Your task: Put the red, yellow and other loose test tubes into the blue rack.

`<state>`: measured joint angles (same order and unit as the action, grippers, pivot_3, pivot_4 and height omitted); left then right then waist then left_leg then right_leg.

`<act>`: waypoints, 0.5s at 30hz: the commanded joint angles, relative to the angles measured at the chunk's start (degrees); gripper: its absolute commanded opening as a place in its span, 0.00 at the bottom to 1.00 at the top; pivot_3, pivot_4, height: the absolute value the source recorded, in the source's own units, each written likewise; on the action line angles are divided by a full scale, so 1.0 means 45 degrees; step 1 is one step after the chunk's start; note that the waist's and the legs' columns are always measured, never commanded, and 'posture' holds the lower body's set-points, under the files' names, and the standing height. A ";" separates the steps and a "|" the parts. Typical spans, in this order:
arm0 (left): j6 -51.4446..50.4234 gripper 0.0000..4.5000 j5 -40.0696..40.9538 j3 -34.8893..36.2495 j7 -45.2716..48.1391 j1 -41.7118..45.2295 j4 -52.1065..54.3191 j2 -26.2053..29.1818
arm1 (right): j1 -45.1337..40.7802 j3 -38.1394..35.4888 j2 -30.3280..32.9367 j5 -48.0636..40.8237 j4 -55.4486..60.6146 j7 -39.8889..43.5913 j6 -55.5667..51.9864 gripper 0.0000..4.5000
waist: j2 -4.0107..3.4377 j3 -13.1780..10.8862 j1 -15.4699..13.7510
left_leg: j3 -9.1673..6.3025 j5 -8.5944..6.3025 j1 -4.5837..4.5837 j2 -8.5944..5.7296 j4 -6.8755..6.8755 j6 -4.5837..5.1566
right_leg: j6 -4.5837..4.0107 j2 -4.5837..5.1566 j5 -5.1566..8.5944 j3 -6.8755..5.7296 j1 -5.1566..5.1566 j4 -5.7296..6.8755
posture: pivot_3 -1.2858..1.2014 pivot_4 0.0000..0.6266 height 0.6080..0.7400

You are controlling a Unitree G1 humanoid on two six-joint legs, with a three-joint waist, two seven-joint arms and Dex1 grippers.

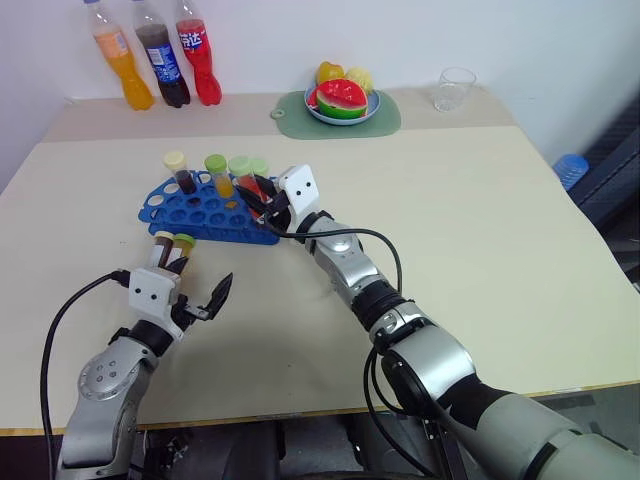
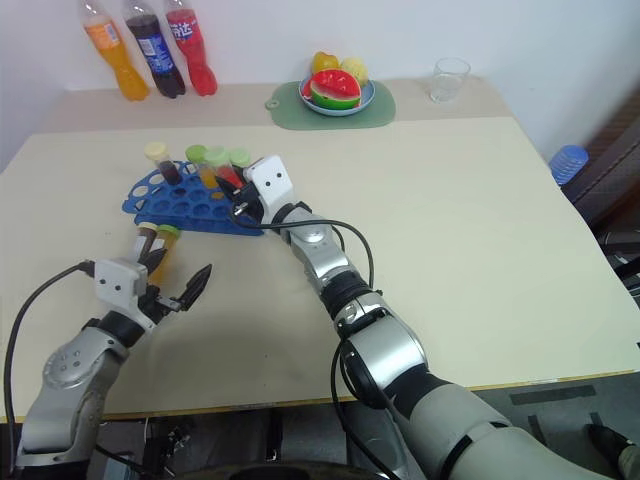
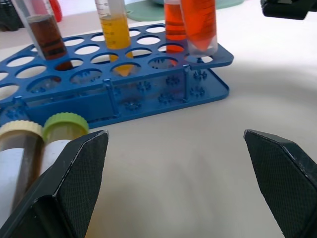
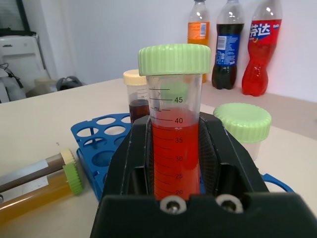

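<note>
The blue rack (image 1: pixel 205 210) lies left of centre on the table. A dark brown tube (image 3: pixel 44 37), a yellow one (image 3: pixel 115 29) and a red one (image 3: pixel 173 25) stand in it. My right gripper (image 1: pixel 260 200) is at the rack's right end, shut on a green-capped red test tube (image 4: pixel 174 129) held upright, its lower end at a hole in the rack's near right corner. My left gripper (image 1: pixel 200 292) is open just in front of the rack, empty. Two loose tubes lie side by side next to it: a cream-capped brown one (image 3: pixel 17 153) and a green-capped one (image 3: pixel 64 131).
Three soda bottles (image 1: pixel 165 55) stand at the back left. A green mat with a bowl of fruit (image 1: pixel 342 100) and a clear cup (image 1: pixel 455 88) sit along the back. Open tabletop stretches to the right of my right arm.
</note>
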<state>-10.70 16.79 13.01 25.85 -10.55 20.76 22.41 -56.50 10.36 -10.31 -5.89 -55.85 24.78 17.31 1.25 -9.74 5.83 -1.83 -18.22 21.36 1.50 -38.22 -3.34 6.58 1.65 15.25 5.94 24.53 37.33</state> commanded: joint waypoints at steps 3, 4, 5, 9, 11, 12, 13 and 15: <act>0.0130 1.00 0.0109 0.0108 -0.0010 0.0005 0.0401 0.0035 | -0.0233 0.0280 -0.2090 0.0031 -0.0297 0.0548 -0.0426 0.16 | -0.0002 0.0001 -0.0001 | 0.0001 0.0000 0.0000 0.0000 0.0000 0.0000 | 0.0000 0.0000 0.0000 0.0000 0.0000 0.0000 | 0.52 0.24 0.95; 0.0136 1.00 0.0103 0.0105 -0.0019 0.0000 0.0400 0.0026 | -0.0189 0.0347 -0.2114 0.0066 -0.0269 0.0547 -0.0432 0.16 | -0.0002 0.0003 -0.0004 | 0.0000 0.0000 0.0000 0.0000 0.0000 0.0000 | 0.0000 0.0000 0.0000 0.0000 -0.0001 0.0000 | 0.52 0.24 0.95; 0.0140 1.00 0.0099 0.0102 -0.0024 0.0012 0.0382 0.0024 | -0.0173 0.0387 -0.2123 0.0088 -0.0267 0.0519 -0.0440 0.16 | -0.0003 0.0001 -0.0006 | -0.0001 0.0000 -0.0001 0.0000 0.0000 0.0000 | 0.0000 0.0000 0.0000 -0.0001 -0.0003 -0.0001 | 0.52 0.24 0.95; 0.0182 1.00 0.0076 0.0072 -0.0055 -0.0042 0.0396 -0.0017 | -0.0213 0.0482 -0.2107 0.0325 -0.0442 0.0025 -0.0284 0.16 | -0.0005 0.0001 0.0016 | -0.0004 0.0000 0.0004 0.0000 0.0002 0.0000 | 0.0000 0.0004 0.0000 0.0000 0.0000 -0.0007 | 0.52 0.24 0.95; 0.0209 1.00 0.0056 0.0047 -0.0068 -0.0049 0.0382 -0.0035 | -0.0373 0.0495 -0.2017 0.0638 -0.0741 -0.0834 -0.0033 0.16 | -0.0005 0.0001 0.0008 | -0.0006 0.0000 0.0003 0.0001 0.0003 0.0000 | 0.0000 0.0004 0.0000 0.0000 0.0000 -0.0007 | 0.52 0.24 0.95; 0.0218 1.00 0.0050 0.0044 -0.0076 -0.0044 0.0379 -0.0040 | -0.0423 0.0445 -0.1979 0.0661 -0.0843 -0.1027 0.0039 0.16 | -0.0004 0.0001 0.0007 | -0.0006 0.0000 0.0003 0.0001 0.0003 0.0000 | 0.0000 0.0004 0.0000 0.0000 -0.0001 -0.0005 | 0.52 0.24 0.95; 0.0231 1.00 0.0040 0.0037 -0.0089 -0.0034 0.0370 -0.0051 | -0.0441 0.0409 -0.1942 0.0628 -0.0909 -0.1065 0.0068 0.16 | -0.0004 0.0001 -0.0011 | -0.0006 0.0000 0.0002 0.0000 0.0002 0.0000 | 0.0000 0.0005 0.0000 0.0000 -0.0001 -0.0005 | 0.52 0.24 0.95; 0.0251 1.00 0.0024 0.0029 -0.0112 -0.0018 0.0363 -0.0064 | -0.0365 0.0326 -0.1881 0.0436 -0.0893 -0.0776 -0.0007 0.16 | -0.0005 0.0001 -0.0040 | -0.0002 0.0000 0.0003 -0.0003 0.0001 -0.0001 | -0.0001 0.0005 -0.0001 0.0000 -0.0003 -0.0004 | 0.52 0.24 0.95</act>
<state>-10.67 16.77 12.62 25.67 -10.71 20.76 22.24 -56.55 12.70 -10.36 -3.63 -58.92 21.37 17.89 1.22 -9.74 5.65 -1.83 -18.21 21.37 1.49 -38.22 -3.35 6.57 1.67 15.23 5.94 24.51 37.31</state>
